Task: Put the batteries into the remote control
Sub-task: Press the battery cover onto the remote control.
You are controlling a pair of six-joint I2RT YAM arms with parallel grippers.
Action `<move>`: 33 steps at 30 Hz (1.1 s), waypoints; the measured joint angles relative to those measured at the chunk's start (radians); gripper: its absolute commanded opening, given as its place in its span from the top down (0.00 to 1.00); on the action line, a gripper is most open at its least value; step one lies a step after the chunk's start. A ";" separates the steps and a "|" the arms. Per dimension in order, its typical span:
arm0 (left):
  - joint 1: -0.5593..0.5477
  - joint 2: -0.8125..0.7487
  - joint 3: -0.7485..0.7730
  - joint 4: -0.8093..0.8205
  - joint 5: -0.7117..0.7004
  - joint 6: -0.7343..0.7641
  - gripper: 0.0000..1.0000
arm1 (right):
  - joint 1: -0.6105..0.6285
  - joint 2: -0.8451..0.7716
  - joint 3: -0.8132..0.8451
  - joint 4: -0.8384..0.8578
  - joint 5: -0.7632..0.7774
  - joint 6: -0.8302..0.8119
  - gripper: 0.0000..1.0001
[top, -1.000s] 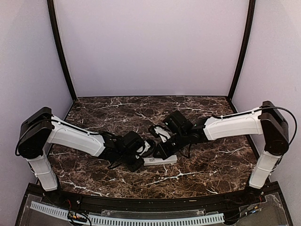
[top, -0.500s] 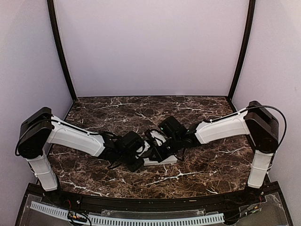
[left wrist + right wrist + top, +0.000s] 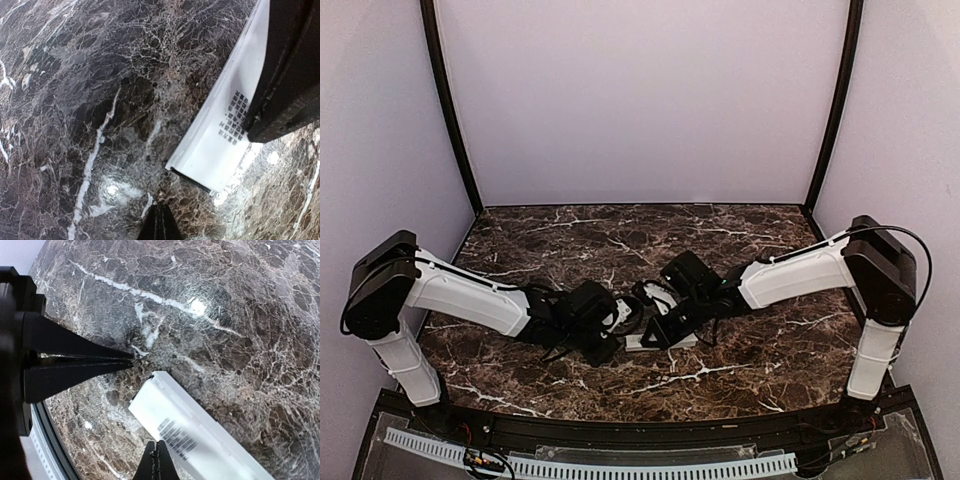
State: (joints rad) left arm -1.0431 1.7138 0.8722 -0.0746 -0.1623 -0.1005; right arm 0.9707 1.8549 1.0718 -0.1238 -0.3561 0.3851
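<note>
The remote control (image 3: 678, 341) is a slim white bar lying flat on the marble table (image 3: 740, 345), its printed label facing up. It also shows in the left wrist view (image 3: 220, 135) and the right wrist view (image 3: 200, 437). My left gripper (image 3: 160, 226) is shut and empty, its tips just off the remote's near end (image 3: 628, 330). My right gripper (image 3: 158, 460) is shut and hangs over the remote's label, close above it (image 3: 655, 328). The left gripper's closed fingers (image 3: 80, 362) point at the remote's end in the right wrist view. No batteries are in view.
The dark marble table is walled by pale panels (image 3: 640, 100) at the back and sides. A white slotted rail (image 3: 590, 465) runs along the near edge. Both arms meet at the table's middle, wrists close together.
My right arm has moved down, lowering its gripper over the remote. My left arm has shifted slightly left beside the remote's end.
</note>
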 measured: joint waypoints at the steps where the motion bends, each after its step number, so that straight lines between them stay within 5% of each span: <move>1: 0.003 -0.013 -0.008 0.005 -0.001 -0.005 0.97 | 0.000 -0.010 -0.001 -0.012 -0.003 0.000 1.00; 16: 0.021 -0.035 -0.029 0.045 -0.004 -0.017 0.97 | -0.009 -0.096 0.029 -0.060 -0.005 -0.006 1.00; 33: 0.021 -0.050 -0.037 0.051 -0.006 -0.016 0.97 | -0.017 0.019 -0.003 -0.043 -0.011 0.020 1.00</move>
State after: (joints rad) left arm -1.0225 1.6634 0.8349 -0.0231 -0.1684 -0.1169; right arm 0.9535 1.8736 1.0683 -0.1673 -0.3668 0.4053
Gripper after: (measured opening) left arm 0.029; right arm 0.003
